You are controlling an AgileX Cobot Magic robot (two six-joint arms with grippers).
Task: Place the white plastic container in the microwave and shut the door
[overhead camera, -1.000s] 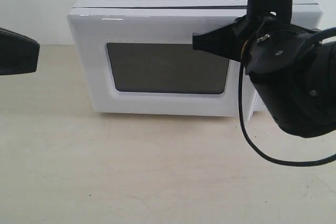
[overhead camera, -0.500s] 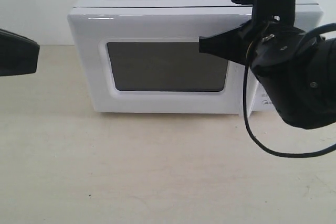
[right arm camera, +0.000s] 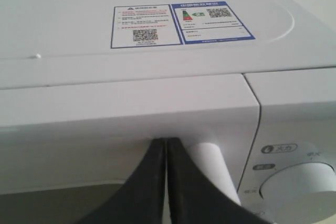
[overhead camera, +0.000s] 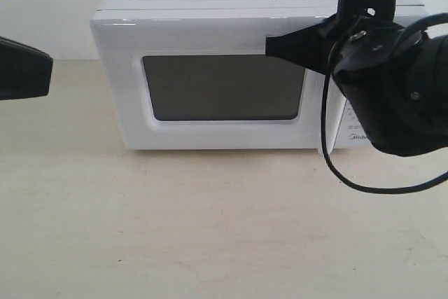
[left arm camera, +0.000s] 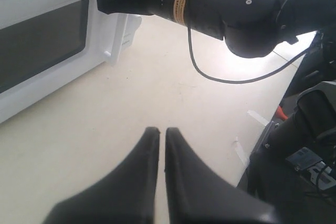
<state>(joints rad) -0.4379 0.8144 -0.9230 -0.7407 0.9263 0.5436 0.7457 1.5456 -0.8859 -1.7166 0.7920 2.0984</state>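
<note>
White microwave (overhead camera: 210, 29) seen from the front, standing on a pale surface (overhead camera: 210, 229). Its door (overhead camera: 122, 89) looks fully shut and flush with the body. The window (overhead camera: 224, 89) is dark, so nothing inside can be made out.

The white plastic container appears in none of the views. It is not on the visible part of the surface and neither tool holds it. Whether it is inside the microwave cannot be told.

The right tool (overhead camera: 269, 45) is closed and empty, its two black fingers pressed together. Its wrist view shows the tips at the upper front of the door, just beside the top of the white bar handle (right arm camera: 210, 169), with a round dial (right arm camera: 304, 187) off to the side and stickers (right arm camera: 178, 24) on the microwave's top. Whether the tips actually touch the door is unclear.

The left tool (left arm camera: 158, 132) is also closed and empty. It hangs over bare surface, well apart from the microwave.

Judging progress: with the door shut and no container outside, both steps may be done, the closed right tool having pushed the door to. If so, only drawing the arm away remains. If the container lies out of view, everything is left to do.
</note>
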